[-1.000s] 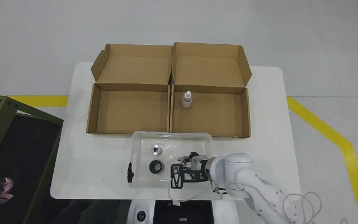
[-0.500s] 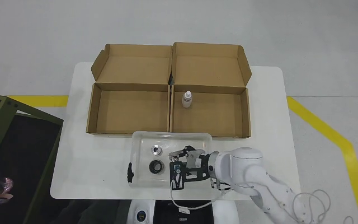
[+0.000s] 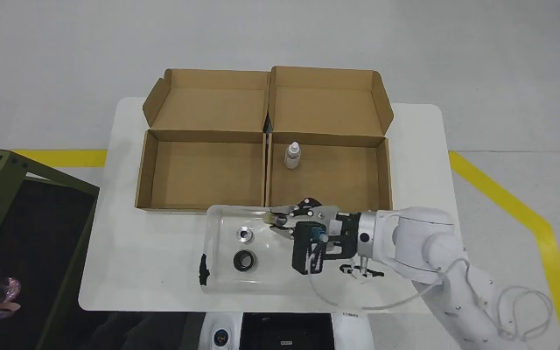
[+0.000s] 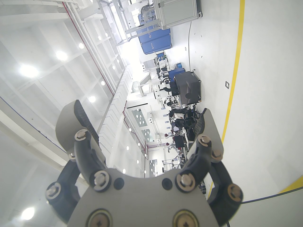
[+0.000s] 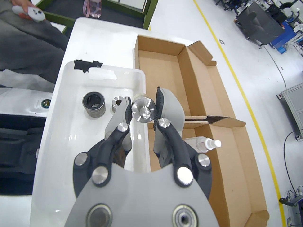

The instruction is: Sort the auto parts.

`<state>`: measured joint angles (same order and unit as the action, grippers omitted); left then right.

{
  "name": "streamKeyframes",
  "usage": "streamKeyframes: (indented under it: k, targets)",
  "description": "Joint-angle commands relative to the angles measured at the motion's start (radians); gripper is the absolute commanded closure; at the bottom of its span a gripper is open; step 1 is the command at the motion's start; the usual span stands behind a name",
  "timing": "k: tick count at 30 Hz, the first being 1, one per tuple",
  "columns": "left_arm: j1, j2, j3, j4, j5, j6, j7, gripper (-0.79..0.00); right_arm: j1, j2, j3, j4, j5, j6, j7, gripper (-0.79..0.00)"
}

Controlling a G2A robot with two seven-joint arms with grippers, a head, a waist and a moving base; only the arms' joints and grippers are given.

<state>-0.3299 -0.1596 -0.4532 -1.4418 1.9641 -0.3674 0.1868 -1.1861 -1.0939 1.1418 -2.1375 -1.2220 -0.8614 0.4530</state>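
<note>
Tool (right) (image 5: pixel 143 109): clamped on round metal part (image 5: pixel 143 113) | Position: above tray (image 5: pixel 71 131) edge, beside cardboard box (image 5: pixel 163 76) | Risk: smooth part slipping free, landing short of box

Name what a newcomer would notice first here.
The right gripper is shut on a shiny metal disc, held over the far edge of the clear tray. Two more parts lie in the tray: a dark ring and a small metal piece. A white bottle sits in the right-hand cardboard box.
</note>
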Motion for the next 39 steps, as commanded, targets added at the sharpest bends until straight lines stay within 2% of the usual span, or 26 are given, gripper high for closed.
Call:
streamKeyframes:
  k: [1,8,14,23,39]
  targets:
    - [0.000,0.000,0.000,0.000,0.000,0.000,0.000,-0.785,-0.012,0.006,0.052,0.005,0.029,0.002,-0.011,0.000]
    - [0.000,0.000,0.000,0.000,0.000,0.000,0.000,-0.785,-0.044,0.021,0.166,0.023,0.105,0.013,-0.044,0.000]
    - [0.000,0.000,0.000,0.000,0.000,0.000,0.000,-0.785,-0.031,0.025,0.184,0.071,0.144,0.031,-0.045,0.000]
    - [0.000,0.000,0.000,0.000,0.000,0.000,0.000,-0.785,0.057,0.018,0.117,0.194,0.167,0.087,0.002,0.000]
    - [0.000,0.000,0.000,0.000,0.000,0.000,0.000,-0.785,0.232,-0.011,-0.072,0.410,0.107,0.206,0.177,0.000]
